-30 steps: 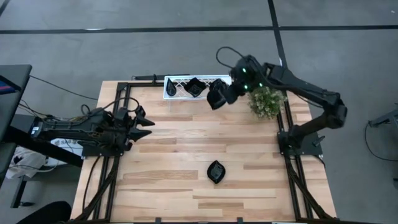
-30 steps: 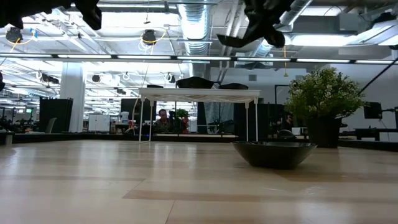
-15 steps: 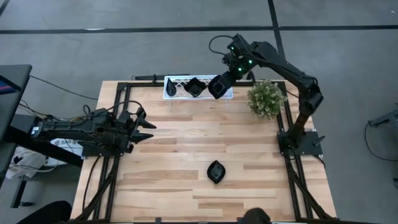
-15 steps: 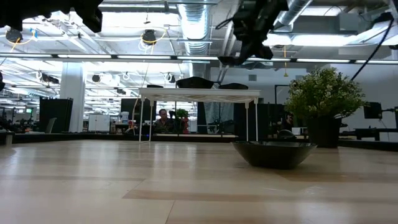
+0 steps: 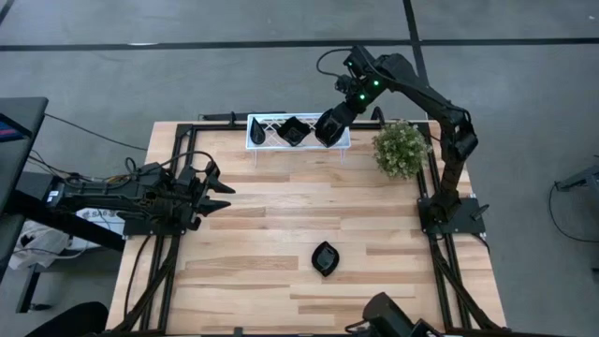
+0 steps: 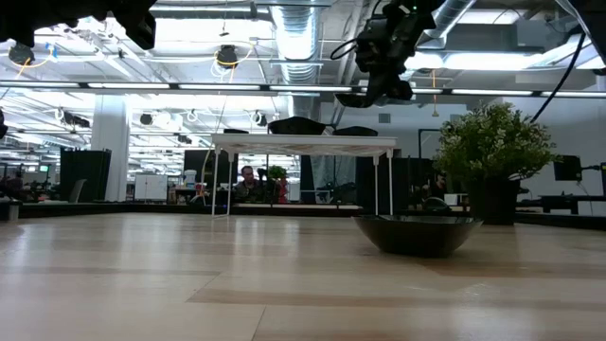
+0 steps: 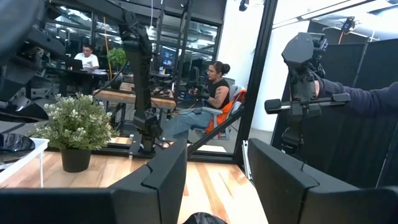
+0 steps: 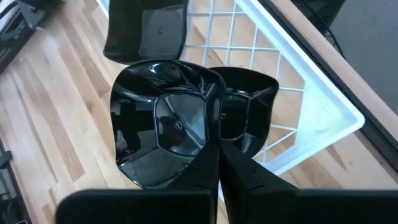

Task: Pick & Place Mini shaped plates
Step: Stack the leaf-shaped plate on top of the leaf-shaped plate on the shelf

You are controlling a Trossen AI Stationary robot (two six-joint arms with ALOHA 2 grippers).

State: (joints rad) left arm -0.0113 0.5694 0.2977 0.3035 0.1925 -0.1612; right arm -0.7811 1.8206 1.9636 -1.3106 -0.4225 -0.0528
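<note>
Clamped on the rim of a glossy black rounded-square dish (image 8: 163,127), the right gripper (image 5: 329,127) hung over the white lattice tray (image 5: 265,123) at the far edge of the table, its fingers shut tight on the dish wall. A second before, the same gripper had held that dish out over the bare boards just short of the tray, beside the green potted plant (image 5: 401,150); half a second before, it was already over the tray's right end. Now the dish sat above the tray's right end, just beside two other black dishes (image 5: 292,131) already resting there (the right wrist view showed one directly behind the carried dish). That suggested the carry was nearly finished and a lowering and release would come next.

Nearest the front edge, a black leaf-shaped dish (image 5: 324,258) lay alone on the light wooden table (image 5: 262,234), apparently still to be collected. The left gripper (image 5: 217,186) waited by the left edge with fingers apart and nothing between them, unmoved over that second.
</note>
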